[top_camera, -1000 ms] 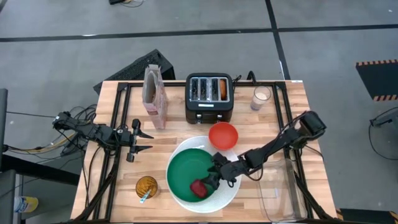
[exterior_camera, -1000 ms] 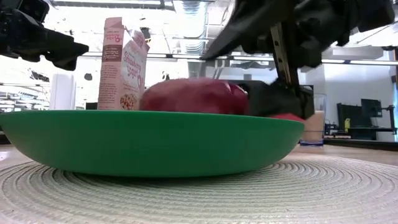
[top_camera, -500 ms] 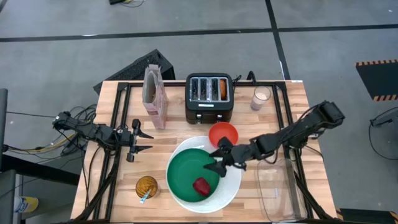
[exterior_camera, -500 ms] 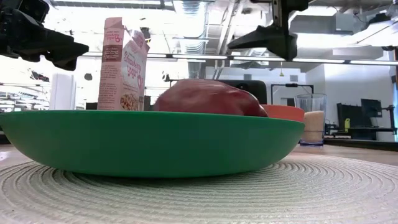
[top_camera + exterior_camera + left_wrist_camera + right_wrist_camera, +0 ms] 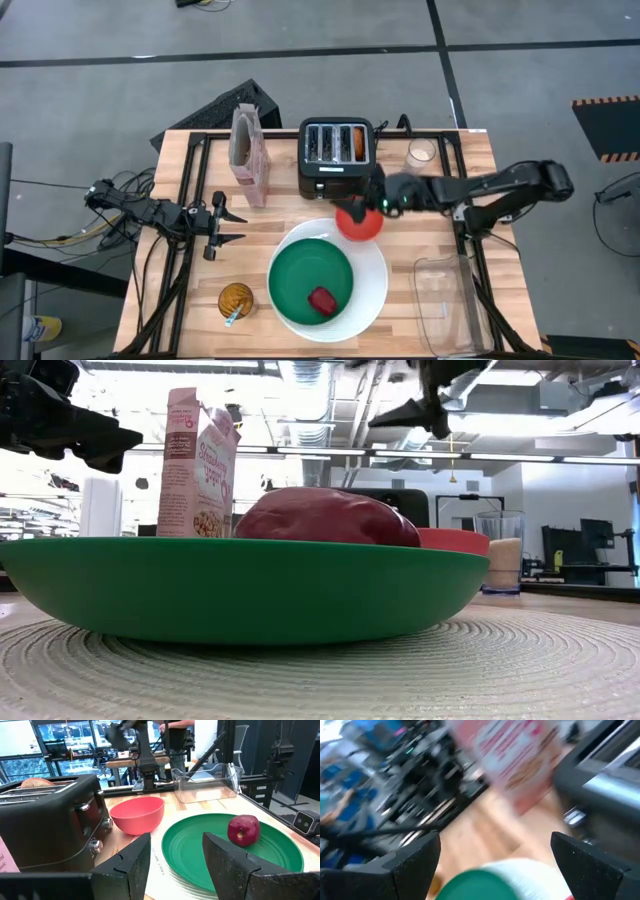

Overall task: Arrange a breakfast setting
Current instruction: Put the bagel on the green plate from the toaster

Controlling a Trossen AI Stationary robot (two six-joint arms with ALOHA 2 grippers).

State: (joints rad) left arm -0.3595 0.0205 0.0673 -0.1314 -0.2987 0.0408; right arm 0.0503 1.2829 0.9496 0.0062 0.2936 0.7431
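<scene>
The small red fruit [image 5: 322, 299] lies on the green plate [image 5: 300, 270], which rests on the large white placemat [image 5: 376, 290]. It also shows in the left wrist view [image 5: 244, 830] and the low view [image 5: 325, 516]. My right gripper [image 5: 358, 205] is open and empty, in the air over the red-orange bowl [image 5: 362, 224], just in front of the toaster [image 5: 337, 157]. A bagel half [image 5: 359, 143] sticks up out of a toaster slot. My left gripper [image 5: 228, 226] is open and empty at the table's left. The pinkish cereal box [image 5: 250, 155] stands upright at the back left. The blue-handled spoon [image 5: 232, 317] stands in an amber cup [image 5: 237, 299].
A glass of milk [image 5: 421, 156] stands at the back right. A clear plastic container [image 5: 440, 300] sits at the front right. The woven placemat [image 5: 320, 670] lies under the plate.
My right gripper has drawn away from the red fruit, risen, and gone toward the table's far edge, from over the green plate to over the red-orange bowl by the toaster. The fruit stays on the green plate.
</scene>
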